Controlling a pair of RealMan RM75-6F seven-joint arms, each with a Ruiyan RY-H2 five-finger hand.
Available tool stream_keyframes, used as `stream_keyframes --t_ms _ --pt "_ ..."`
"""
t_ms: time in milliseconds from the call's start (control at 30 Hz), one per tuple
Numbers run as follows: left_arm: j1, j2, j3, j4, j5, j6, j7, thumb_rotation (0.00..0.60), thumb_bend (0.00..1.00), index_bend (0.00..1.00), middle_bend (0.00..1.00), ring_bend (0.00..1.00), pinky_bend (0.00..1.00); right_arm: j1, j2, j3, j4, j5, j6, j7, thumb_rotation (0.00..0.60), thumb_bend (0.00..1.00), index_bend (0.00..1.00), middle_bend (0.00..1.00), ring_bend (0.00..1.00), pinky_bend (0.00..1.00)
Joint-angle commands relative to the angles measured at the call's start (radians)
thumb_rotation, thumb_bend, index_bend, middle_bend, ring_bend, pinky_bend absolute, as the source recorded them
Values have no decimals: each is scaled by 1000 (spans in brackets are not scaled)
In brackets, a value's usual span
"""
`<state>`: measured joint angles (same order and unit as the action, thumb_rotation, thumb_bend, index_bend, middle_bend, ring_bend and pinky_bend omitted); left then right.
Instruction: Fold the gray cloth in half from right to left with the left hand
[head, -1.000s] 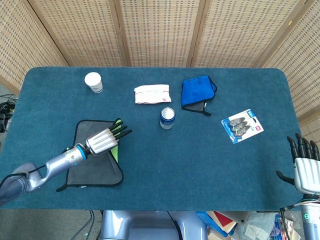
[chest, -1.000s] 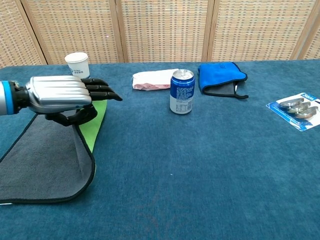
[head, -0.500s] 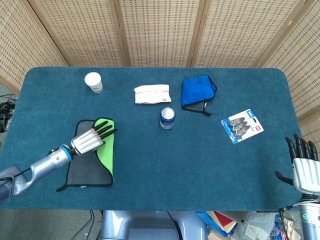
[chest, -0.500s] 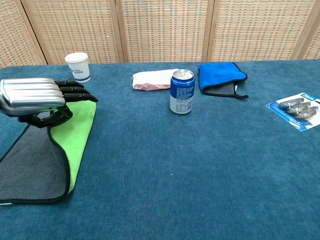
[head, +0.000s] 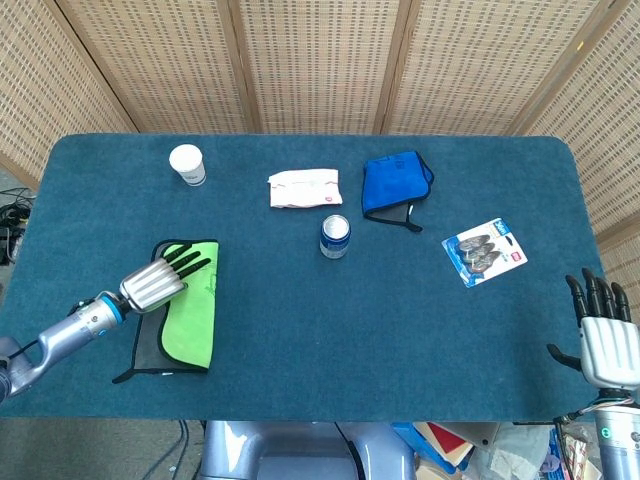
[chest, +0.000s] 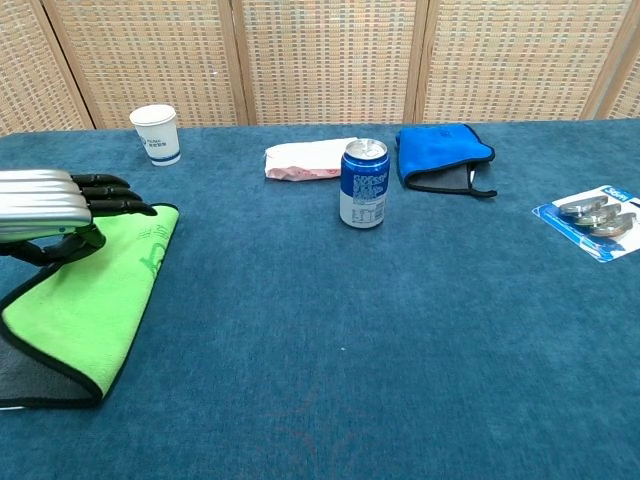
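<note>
On the blue-carpeted table (head: 300, 300) lie two cloths: one gray cloth with a green underside (head: 188, 315) and one blue cloth (head: 393, 182). Alongside sit one white paper cup (head: 187, 164), one blue drink can (head: 335, 236), one white wrapped packet (head: 304, 188) and one blister pack (head: 485, 251).

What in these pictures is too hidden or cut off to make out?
- Left hand, chest view: cut by the left edge; its grip on the cloth is unclear.
- Right hand, head view: at the bottom right corner; absent from chest view.
- Can label and cup print: too small.
</note>
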<state>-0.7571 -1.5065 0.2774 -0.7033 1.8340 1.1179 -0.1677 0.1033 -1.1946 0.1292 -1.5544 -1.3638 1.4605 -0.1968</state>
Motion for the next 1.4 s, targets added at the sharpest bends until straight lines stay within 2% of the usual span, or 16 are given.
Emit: stream_keyframes --t_ms 33,567,1067,1100,1133,1167,1200,1233,1267,1367,1400 --pt "15 -12 9 33 6 8 -20 600 799 765 41 0 0 1 -1 0 0 0 -1 -2 600 0 0 0 0 0" --pt "57 -48 23 141 13 10 -45 600 801 765 41 0 0 1 -4 -1 5 1 -2 -2 600 0 0 0 0 0" --pt "62 -105 21 256 24 14 -17 600 801 755 34 0 0 3 -6 -3 5 4 -6 -5 600 0 0 0 0 0" --pt "63 -108 20 261 23 17 -17 600 801 716 26 0 0 3 -6 -2 6 4 -7 -5 600 0 0 0 0 0" --pt "64 -112 19 267 23 21 -14 600 800 589 14 0 0 3 -5 -3 5 4 -8 -5 600 0 0 0 0 0" --pt "66 -114 19 274 24 24 -10 600 776 396 2 0 0 3 -5 -3 5 4 -8 -5 600 0 0 0 0 0" --pt "67 -115 19 278 25 25 -7 600 745 254 0 0 0 3 -5 -4 5 3 -8 -5 600 0 0 0 0 0" --pt "69 -115 20 288 25 26 4 600 680 98 0 0 0 3 -5 -3 5 3 -8 -4 600 0 0 0 0 0" --pt "70 -115 19 291 25 26 10 600 592 20 0 0 0 3 -5 -3 5 2 -8 -4 600 0 0 0 0 0" --pt "77 -115 19 309 26 33 61 600 366 0 0 0 0 3 -4 -3 5 3 -8 -2 600 0 0 0 0 0" --pt "80 -114 18 311 26 39 75 600 318 0 0 0 0 3 -4 -4 5 3 -9 -2 600 0 0 0 0 0"
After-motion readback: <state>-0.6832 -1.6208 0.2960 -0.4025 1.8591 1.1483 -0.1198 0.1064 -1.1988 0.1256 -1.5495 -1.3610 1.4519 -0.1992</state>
